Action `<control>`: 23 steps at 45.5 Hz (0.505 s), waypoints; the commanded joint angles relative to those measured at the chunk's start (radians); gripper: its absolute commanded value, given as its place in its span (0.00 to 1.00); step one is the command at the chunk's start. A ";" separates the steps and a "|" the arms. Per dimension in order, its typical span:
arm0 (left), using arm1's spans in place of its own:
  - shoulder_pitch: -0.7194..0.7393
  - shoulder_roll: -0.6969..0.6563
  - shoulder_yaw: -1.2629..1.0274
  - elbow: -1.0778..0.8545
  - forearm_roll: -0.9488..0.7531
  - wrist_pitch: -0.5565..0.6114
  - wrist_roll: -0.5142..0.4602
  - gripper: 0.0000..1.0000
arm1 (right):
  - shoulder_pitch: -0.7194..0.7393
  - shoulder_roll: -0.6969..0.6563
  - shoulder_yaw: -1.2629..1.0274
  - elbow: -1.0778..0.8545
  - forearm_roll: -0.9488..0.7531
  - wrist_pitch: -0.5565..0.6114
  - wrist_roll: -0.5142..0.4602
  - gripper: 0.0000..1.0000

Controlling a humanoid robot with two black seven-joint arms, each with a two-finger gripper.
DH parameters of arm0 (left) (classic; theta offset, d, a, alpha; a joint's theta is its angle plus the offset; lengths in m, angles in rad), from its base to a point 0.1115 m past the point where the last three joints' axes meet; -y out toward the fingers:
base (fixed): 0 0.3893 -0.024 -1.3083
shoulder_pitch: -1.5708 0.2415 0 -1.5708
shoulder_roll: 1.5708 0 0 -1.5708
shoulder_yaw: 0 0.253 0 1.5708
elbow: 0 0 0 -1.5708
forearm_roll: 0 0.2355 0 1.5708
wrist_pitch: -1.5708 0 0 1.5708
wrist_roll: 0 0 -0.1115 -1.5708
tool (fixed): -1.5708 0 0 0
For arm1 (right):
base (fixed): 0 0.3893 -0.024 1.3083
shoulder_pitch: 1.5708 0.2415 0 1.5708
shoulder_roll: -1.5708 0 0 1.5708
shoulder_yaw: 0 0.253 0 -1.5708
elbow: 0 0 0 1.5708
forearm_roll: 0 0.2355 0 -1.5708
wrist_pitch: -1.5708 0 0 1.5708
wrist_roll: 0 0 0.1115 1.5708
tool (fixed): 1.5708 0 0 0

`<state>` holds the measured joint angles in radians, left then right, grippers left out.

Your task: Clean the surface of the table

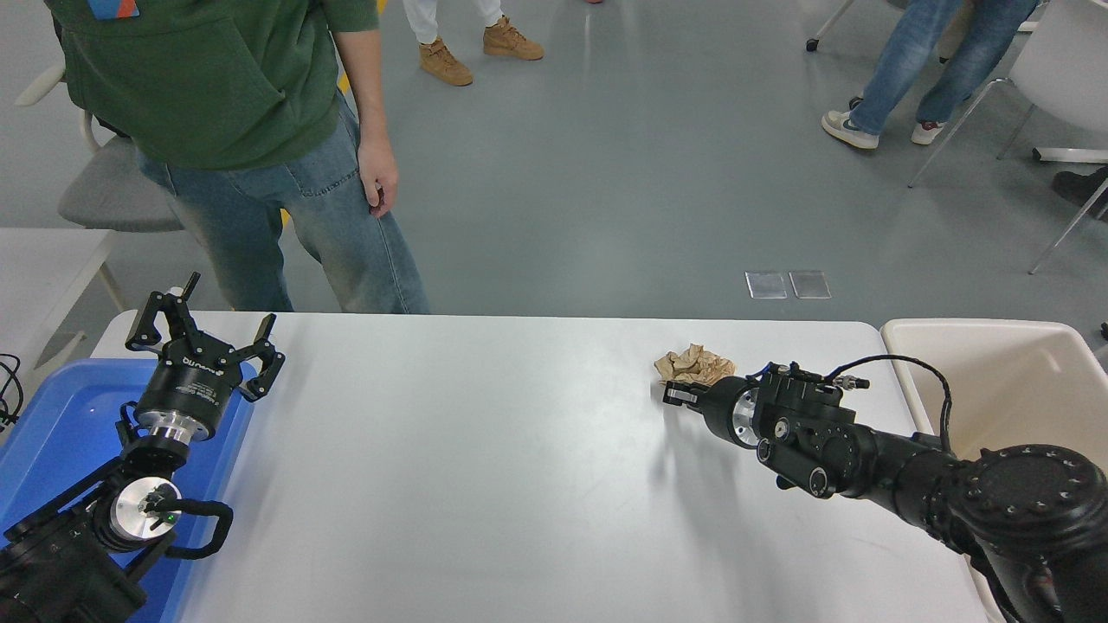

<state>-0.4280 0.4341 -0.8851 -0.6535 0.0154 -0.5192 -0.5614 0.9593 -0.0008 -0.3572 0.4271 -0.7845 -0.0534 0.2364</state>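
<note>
Right arm stretched low over the table surface, gripper at a crumpled brown paper wad.

The right arm enters from the lower right corner and lies nearly horizontal, pointing left and slightly far; the right gripper touches the near edge of the paper wad, which sits on the far right part of the white tabletop. Its fingers are mostly hidden by the wrist and the paper, but they are clamped. A thin black cable loops above the wrist. The left gripper is parked at the near left over a blue tray, fingers splayed apart, holding nothing; white lettering on its body is too small to read. A beige tub stands beside the table's right end. A person in a green top and jeans stands at the far left edge.
</note>
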 commanded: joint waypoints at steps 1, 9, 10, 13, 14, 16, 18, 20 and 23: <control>0.000 0.000 0.000 0.000 -0.002 0.001 0.000 0.99 | 0.038 -0.059 0.003 0.194 0.002 -0.003 0.021 0.00; 0.000 0.000 0.000 0.000 0.000 0.001 0.000 0.99 | 0.075 -0.194 0.038 0.311 0.002 0.003 0.032 0.00; 0.000 0.000 0.000 0.000 0.000 0.001 0.000 0.99 | 0.079 -0.212 0.043 0.329 0.002 0.003 0.035 0.00; 0.000 0.000 0.000 0.000 0.000 -0.001 0.000 0.99 | 0.088 -0.258 0.050 0.387 0.002 0.003 0.037 0.00; 0.000 0.000 0.000 0.000 0.000 -0.001 0.000 0.99 | 0.088 -0.271 0.052 0.398 0.001 0.003 0.037 0.00; 0.000 0.000 0.000 0.000 0.000 0.001 0.000 0.99 | 0.087 -0.286 0.050 0.404 0.001 0.003 0.037 0.00; 0.000 0.000 0.000 0.000 0.000 0.001 0.000 0.99 | 0.082 -0.294 0.049 0.403 -0.001 0.003 0.041 0.00; 0.000 0.000 0.000 0.000 -0.002 0.001 0.000 0.99 | 0.079 -0.298 0.047 0.403 -0.001 0.003 0.050 0.00; 0.000 0.000 0.000 0.000 0.000 0.001 0.000 0.99 | 0.072 -0.315 0.046 0.403 -0.001 0.003 0.060 0.00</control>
<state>-0.4280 0.4340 -0.8851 -0.6534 0.0152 -0.5190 -0.5614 1.0299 -0.2289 -0.3187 0.7594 -0.7838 -0.0515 0.2722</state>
